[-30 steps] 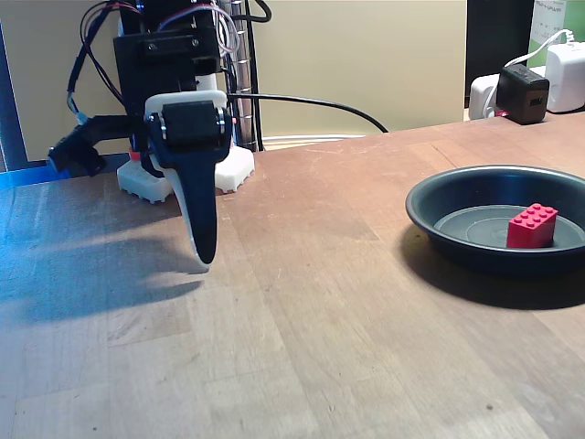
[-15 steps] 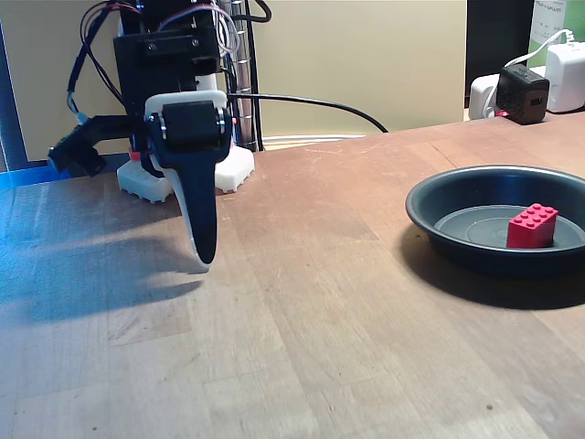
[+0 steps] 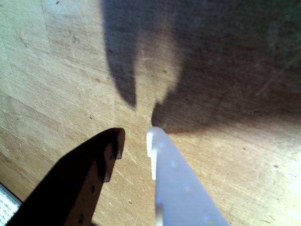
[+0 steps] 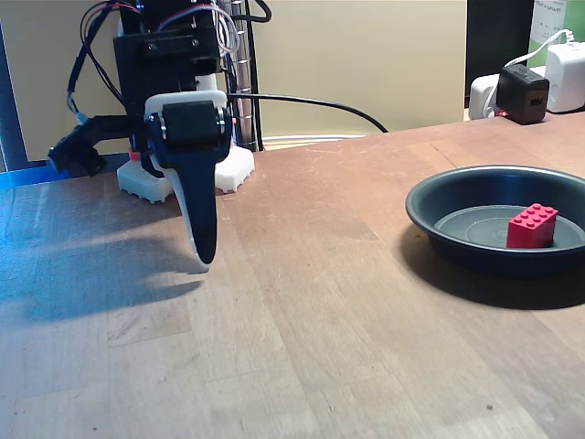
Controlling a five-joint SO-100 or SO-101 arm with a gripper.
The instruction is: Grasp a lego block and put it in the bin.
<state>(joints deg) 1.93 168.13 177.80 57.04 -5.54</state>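
Lego block (image 4: 532,226) sits in bin (image 4: 430,215); end effector (image 3: 135,136) slightly parted, empty.

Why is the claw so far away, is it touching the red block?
Apart. In the fixed view the gripper hangs at the left, bare wood between it and the lego block in the bin.

The black arm (image 4: 169,55) carries looping cables, a white base (image 4: 183,178), and one black and one white finger (image 3: 176,188).
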